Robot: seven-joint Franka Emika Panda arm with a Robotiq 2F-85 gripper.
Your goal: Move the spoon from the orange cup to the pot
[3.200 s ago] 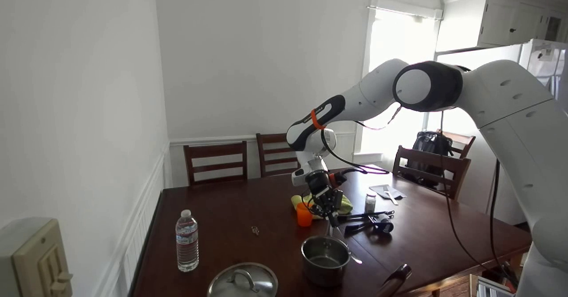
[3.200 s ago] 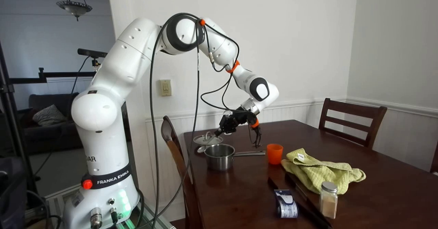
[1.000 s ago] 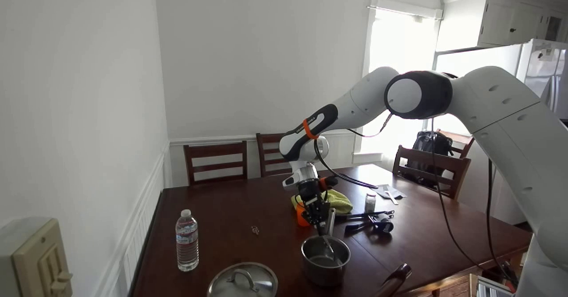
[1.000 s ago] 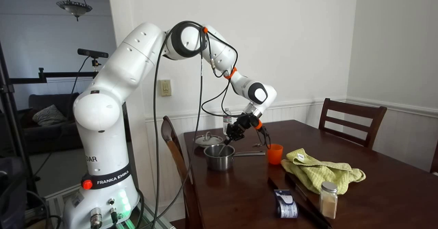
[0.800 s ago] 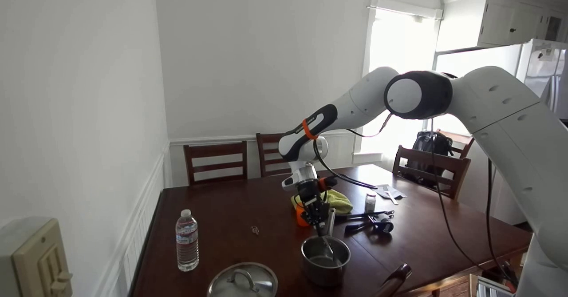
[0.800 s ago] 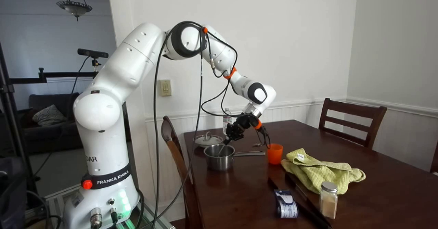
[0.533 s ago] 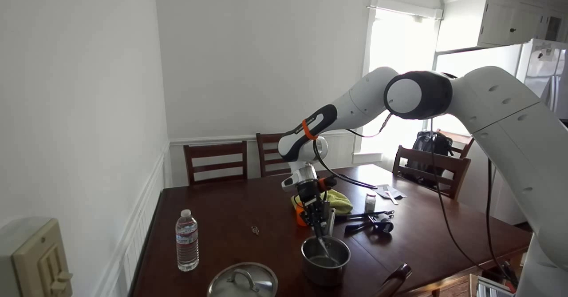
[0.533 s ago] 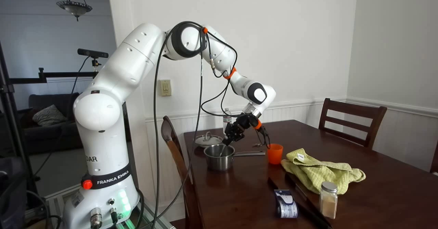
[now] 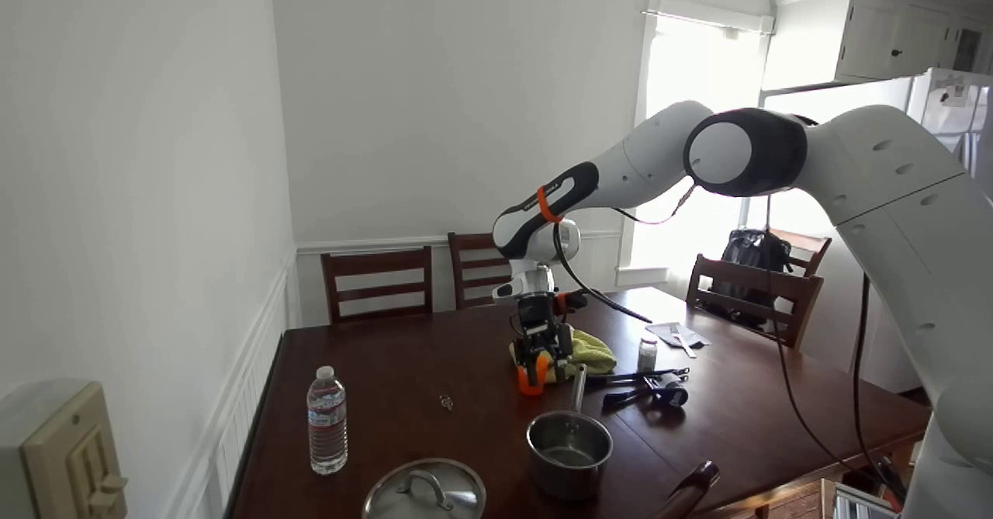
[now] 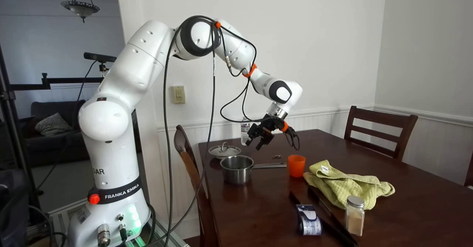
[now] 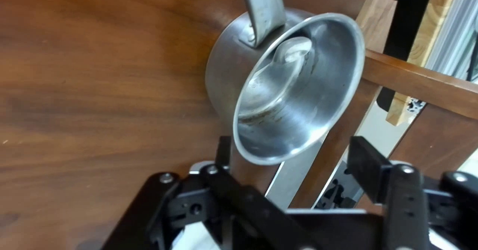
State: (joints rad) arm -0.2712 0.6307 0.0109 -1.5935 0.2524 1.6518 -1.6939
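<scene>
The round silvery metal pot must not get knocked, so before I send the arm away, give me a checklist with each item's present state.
1. Black two-fingered gripper clear of the round silvery metal pot: ok, a gap shows in an exterior view.
2. Gripper open: ok, it holds nothing in the wrist view.
3. Shiny metal spoon inside the pot: ok, its bowl shows there.
4. Pot standing upright: ok in both exterior views.
5. Bright orange cup upright: ok.
6. Inside of the cup empty: cannot tell, its wall hides the bottom.
</scene>
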